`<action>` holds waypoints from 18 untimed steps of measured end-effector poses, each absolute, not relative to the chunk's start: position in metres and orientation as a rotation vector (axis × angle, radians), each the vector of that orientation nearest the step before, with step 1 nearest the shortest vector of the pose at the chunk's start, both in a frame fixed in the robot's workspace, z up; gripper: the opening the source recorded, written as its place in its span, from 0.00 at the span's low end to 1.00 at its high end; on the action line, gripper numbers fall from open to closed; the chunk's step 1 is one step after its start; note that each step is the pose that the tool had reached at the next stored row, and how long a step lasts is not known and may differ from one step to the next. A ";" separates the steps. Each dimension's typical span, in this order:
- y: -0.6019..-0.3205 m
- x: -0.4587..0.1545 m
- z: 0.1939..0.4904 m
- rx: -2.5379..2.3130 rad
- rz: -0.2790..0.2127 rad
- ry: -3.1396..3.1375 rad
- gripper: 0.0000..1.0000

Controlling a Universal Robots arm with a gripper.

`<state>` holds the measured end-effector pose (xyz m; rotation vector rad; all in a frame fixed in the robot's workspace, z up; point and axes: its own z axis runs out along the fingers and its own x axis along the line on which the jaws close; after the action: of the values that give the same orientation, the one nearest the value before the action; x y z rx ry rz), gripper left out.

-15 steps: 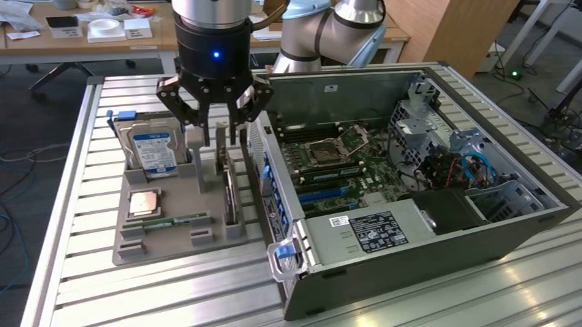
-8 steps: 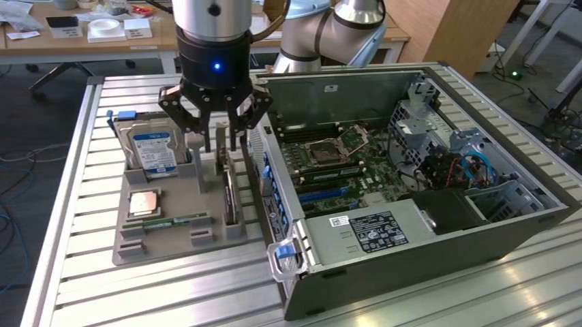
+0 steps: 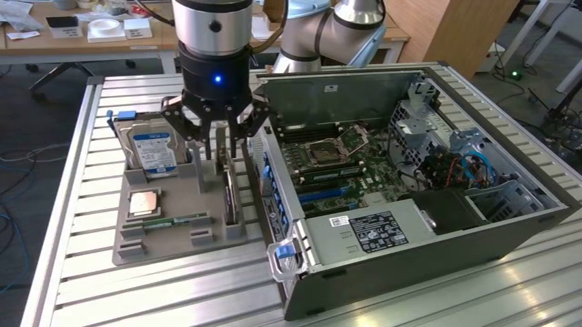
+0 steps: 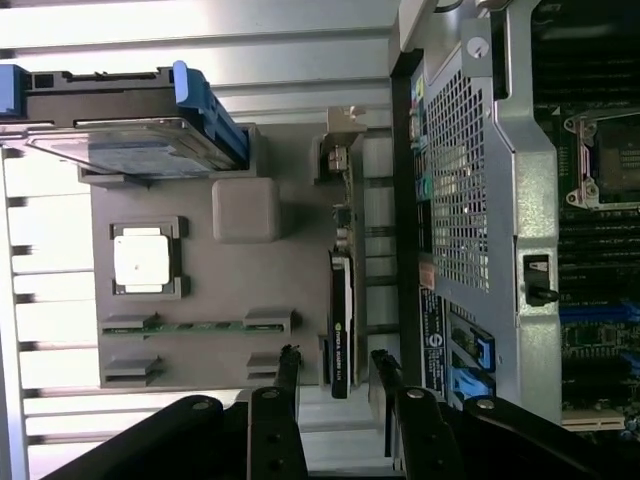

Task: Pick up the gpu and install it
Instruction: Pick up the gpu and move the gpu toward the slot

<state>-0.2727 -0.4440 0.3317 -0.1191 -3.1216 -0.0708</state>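
Observation:
The gpu [image 3: 229, 196] stands on its edge in a slot of the grey parts tray [image 3: 178, 246], close to the computer case. In the wrist view the gpu [image 4: 340, 300] is a thin green card with a dark cooler face and a silver bracket at its far end. My gripper [image 3: 225, 146] hangs straight above it, open. The fingertips [image 4: 288, 360] stand one on each side of the card's near end, with a gap to it on both sides. The gripper [image 4: 335, 362] holds nothing.
On the tray [image 4: 262, 290] also sit a hard drive [image 3: 152, 151] with a blue-white label, a CPU [image 3: 146, 203] and a narrow RAM stick [image 3: 173, 221]. The open computer case [image 3: 509, 218] lies at the exterior view's right, its motherboard [image 3: 350, 170] exposed. Slatted aluminium table [image 3: 163, 293] underneath.

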 end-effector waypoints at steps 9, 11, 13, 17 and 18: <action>-0.442 -0.273 0.323 -0.119 -0.071 -3.122 0.42; -0.438 -0.273 0.322 -0.119 -0.071 -3.122 0.42; -0.436 -0.273 0.320 -0.119 -0.071 -3.122 0.42; -0.435 -0.273 0.312 -0.119 -0.071 -3.122 0.42; -0.434 -0.273 0.311 -0.119 -0.071 -3.122 0.42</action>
<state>-0.2730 -0.4344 0.3105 -0.1190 -3.1220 -0.0709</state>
